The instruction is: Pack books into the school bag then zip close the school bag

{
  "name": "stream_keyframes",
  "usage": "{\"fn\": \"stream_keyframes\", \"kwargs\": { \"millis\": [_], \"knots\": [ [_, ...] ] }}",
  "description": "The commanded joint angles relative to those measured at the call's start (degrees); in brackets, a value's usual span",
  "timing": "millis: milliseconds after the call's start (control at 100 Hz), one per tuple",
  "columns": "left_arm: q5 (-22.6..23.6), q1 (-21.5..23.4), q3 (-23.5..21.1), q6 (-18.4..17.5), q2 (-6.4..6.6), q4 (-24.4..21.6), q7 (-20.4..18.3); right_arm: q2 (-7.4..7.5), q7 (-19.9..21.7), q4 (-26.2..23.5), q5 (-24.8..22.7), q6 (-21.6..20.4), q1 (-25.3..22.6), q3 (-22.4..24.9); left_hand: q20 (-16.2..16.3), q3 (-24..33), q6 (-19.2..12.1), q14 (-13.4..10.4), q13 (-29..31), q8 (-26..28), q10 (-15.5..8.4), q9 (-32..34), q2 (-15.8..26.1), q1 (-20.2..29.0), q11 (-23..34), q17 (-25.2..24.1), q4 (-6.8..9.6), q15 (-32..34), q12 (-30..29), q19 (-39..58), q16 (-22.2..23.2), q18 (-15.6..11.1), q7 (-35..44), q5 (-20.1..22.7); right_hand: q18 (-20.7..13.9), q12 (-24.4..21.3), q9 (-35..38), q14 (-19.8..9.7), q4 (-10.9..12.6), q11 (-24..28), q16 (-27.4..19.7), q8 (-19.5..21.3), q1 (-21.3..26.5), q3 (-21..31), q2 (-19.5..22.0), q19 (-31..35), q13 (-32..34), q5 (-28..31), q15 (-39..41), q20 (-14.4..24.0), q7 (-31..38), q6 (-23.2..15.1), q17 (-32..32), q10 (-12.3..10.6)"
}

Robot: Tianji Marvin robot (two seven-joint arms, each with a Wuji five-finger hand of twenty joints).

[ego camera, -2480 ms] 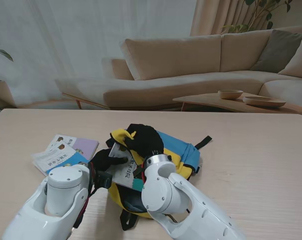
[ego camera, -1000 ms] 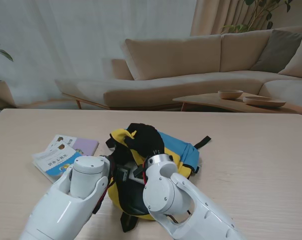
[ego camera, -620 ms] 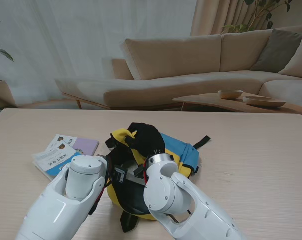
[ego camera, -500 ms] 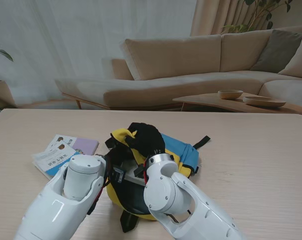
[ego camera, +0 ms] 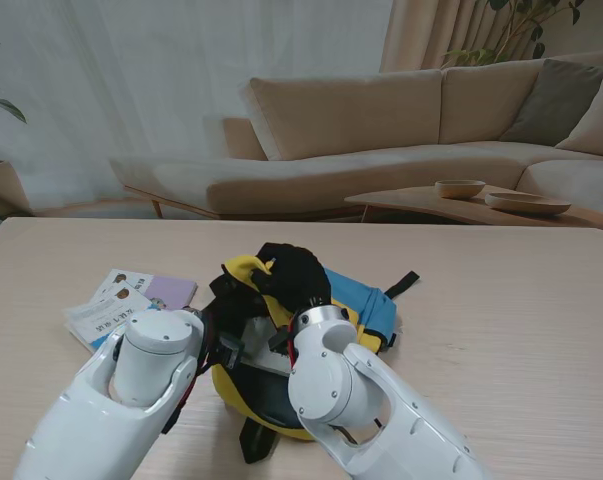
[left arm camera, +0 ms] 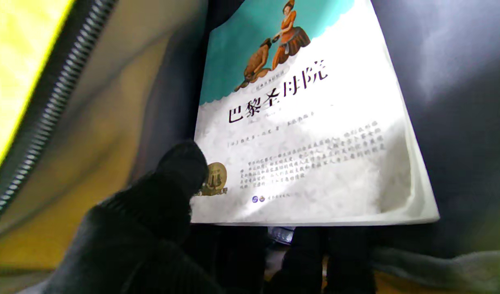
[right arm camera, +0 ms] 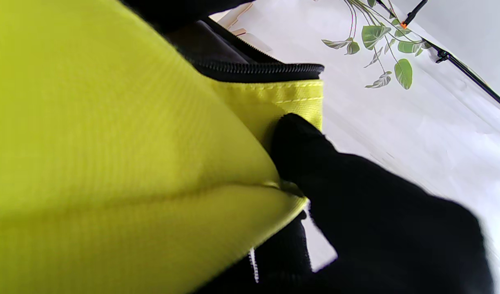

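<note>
The black-gloved right hand (ego camera: 293, 275) pinches the yellow fabric flap (right arm camera: 111, 143) of the yellow-and-blue school bag (ego camera: 356, 305) on the pale wooden desk (ego camera: 501, 300), holding its mouth wide as the left hand (left arm camera: 152, 220), fingers (left arm camera: 180, 163) opening, releases the white-and-teal paperback book (left arm camera: 307, 122) inside

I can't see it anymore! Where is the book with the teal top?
The left wrist view shows the book inside the school bag, beside its open zipper, the left hand open at its near edge.
</note>
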Motion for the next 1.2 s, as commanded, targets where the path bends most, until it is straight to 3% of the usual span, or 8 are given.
{"fn": "stream_keyframes", "kwargs": {
  "millis": [0, 60, 180, 390, 700, 910, 1190],
  "knots": [
    [0.5, 0.6, -0.1, -0.8, 0.27, -1.8, -2.0, -0.62, 0.5, -0.5, -0.1, -0.5, 0.0, 0.0, -2.8, -2.5, -1.5, -1.7, -1.9, -1.5, -1.7, -2.6, 1.2, -1.2, -3.9, -0.9, 2.02, -4.3, -1.5, -5.6, -1.5, -2.4, -3.0, -1.1, -0.2, -0.7, 0.9, 1.2, 0.1, -0.6, 0.5, 0.8, 4.6, 0.9, 1.9, 0.6, 2.5, 3.7, 0.2, -0.6, 3.6, -7.2, 2.0, 1.0],
    [0.8, 0.8, -0.2, -1.2, 0.4, -2.3, -2.1, -0.65, 0.5, -0.4, 0.0, -0.4, 0.0, 0.0, -2.7, -3.0, -2.2, -1.9, -2.1, -1.4, -2.2, -3.0, 1.6, -1.5, -4.3, -1.0, 2.06, -4.6, -1.0, -6.5, -1.2, -2.6, -3.7, -1.3, -0.3, -0.7, 0.9, 1.2, 0.1, -0.6, 0.5, 0.8, 4.6, 0.9, 1.8, 0.6, 2.4, 3.7, 0.2, -0.6, 3.6, -7.2, 2.1, 1.1],
    [1.4, 1.2, -0.4, -2.2, 0.62, -3.0, -2.1, -0.73, 0.4, -0.1, 0.2, -0.4, 0.3, 0.2, 1.9, -4.1, -3.7, -2.4, -1.7, 4.5, -3.4, -2.1, 2.2, -1.2, -1.9, -0.9, 2.3, -3.3, 4.0, -5.8, 1.7, -2.5, 0.3, -1.1, -0.3, -0.7, 0.9, 1.2, 0.1, -0.6, 0.5, 0.8, 4.6, 0.9, 1.8, 0.6, 2.4, 3.7, 0.2, -0.7, 3.6, -7.1, 2.0, 1.0],
    [2.5, 2.5, -1.2, -3.4, 1.03, -4.7, -2.2, -0.79, 0.2, 0.7, 0.4, -0.4, 0.7, 0.5, 3.2, -5.4, -6.7, -1.5, -1.6, 4.2, -3.3, -2.3, 2.8, -1.2, -2.8, -1.1, 2.37, -2.5, 3.4, -4.5, 2.2, -1.3, 0.3, -0.8, -0.3, -0.7, 0.8, 1.2, 0.1, -0.6, 0.5, 0.8, 4.6, 0.9, 1.9, 0.6, 2.5, 3.7, 0.2, -0.7, 3.6, -7.1, 2.0, 1.0],
    [4.3, 5.7, -2.9, -5.6, 2.13, -8.9, -3.4, -0.76, 0.2, 1.3, 0.7, -0.5, 0.9, 1.0, 5.3, -6.5, -5.1, -0.8, 0.0, 6.3, -2.4, -1.1, 3.3, -1.2, 0.4, -1.1, 2.42, -0.2, 4.1, -0.2, 3.2, -0.7, 9.2, -0.4, -0.2, -0.7, 0.8, 1.2, 0.1, -0.6, 0.5, 0.8, 4.6, 0.9, 1.9, 0.6, 2.4, 3.7, 0.2, -0.8, 3.5, -7.1, 2.0, 1.0],
    [10.7, 10.3, -4.9, -9.1, 3.16, -13.0, -3.2, -0.2, 1.5, 1.2, 0.8, -0.8, 0.7, 1.4, 5.9, -5.3, -4.0, -0.3, 1.9, 8.3, -2.3, 0.3, 2.9, -1.6, 5.4, -0.3, 2.35, 1.9, 6.0, 2.6, 4.8, -0.4, 16.6, -0.6, 0.4, -0.7, 0.6, 1.3, 0.0, -0.6, 0.5, 0.8, 4.6, 0.7, 2.1, 0.7, 2.0, 3.5, 0.1, -0.6, 3.5, -7.0, 1.0, 0.9],
    [16.9, 18.6, -10.7, -15.2, 4.05, -18.9, -2.4, 1.72, 7.0, 0.8, 1.3, -1.3, 0.0, 1.9, 6.9, -4.8, -3.3, 0.7, 3.7, 11.4, -1.6, 3.3, 2.8, -1.8, 8.5, 0.3, 2.27, 4.1, 7.9, 4.8, 6.8, -0.1, 23.2, -1.0, 1.9, -0.5, 0.0, 0.9, 0.1, -0.7, 0.7, 0.7, 4.6, 0.0, 2.8, 1.2, 0.8, 3.0, 0.1, 0.6, 3.4, -7.0, -2.4, 0.5]
  ]
}}
